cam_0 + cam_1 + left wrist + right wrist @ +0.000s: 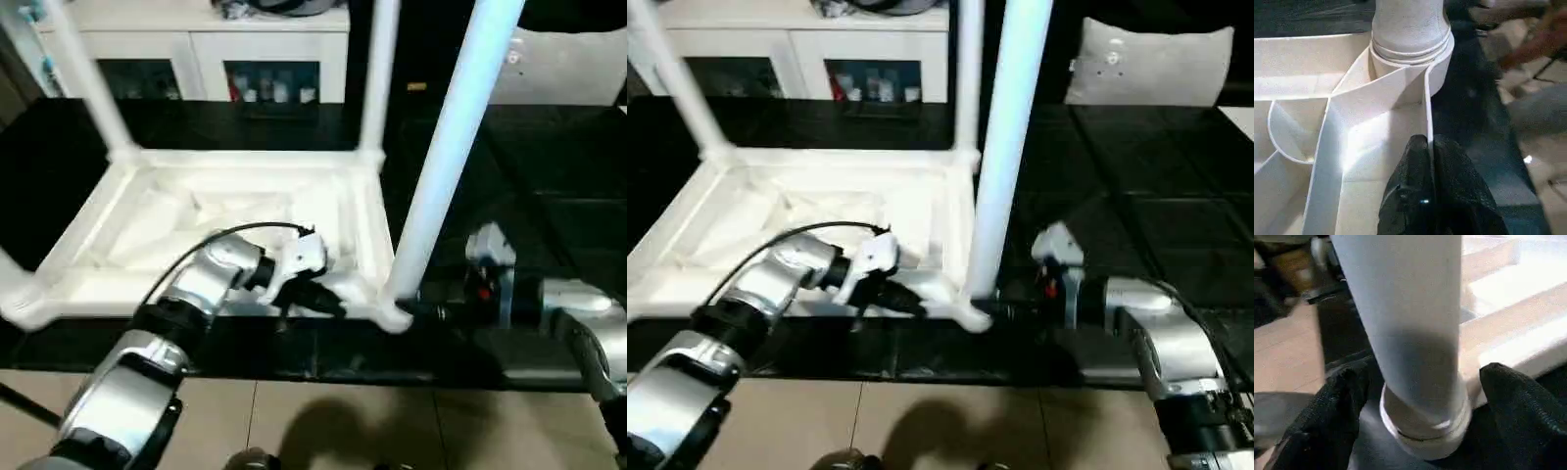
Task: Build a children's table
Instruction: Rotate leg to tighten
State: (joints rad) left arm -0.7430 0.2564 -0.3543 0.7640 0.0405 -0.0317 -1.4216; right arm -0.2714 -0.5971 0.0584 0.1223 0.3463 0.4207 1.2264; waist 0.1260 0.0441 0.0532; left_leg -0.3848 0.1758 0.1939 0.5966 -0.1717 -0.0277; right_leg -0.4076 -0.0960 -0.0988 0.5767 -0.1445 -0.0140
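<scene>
The right gripper (1415,421) stands open, its black fingers (1518,406) spread either side of the base of the nearest leg (1004,147) without pressing it. That leg leans, not fully seated, in the near corner socket (970,313) on the robot's right. The left gripper (1428,152) is closed on the thin near rim (1426,117) of the table top (245,215), one finger either side of the wall, just beside the same socket.

Judged step: seating and checking this leg. To do it well, keep the rim clamped so the top cannot slide on the dark mat (1136,176). Keep the open fingers centred on the leg base. Regrip low, near the collar rings, where turning or pressing tips the leg least.

The children's table lies upside down on the mat, its ribbed underside facing up. It is white plastic with raised walls and curved ribs. Two further legs (88,78) stand in the far corners. Beyond stands a white cabinet (196,49) with glass doors.
</scene>
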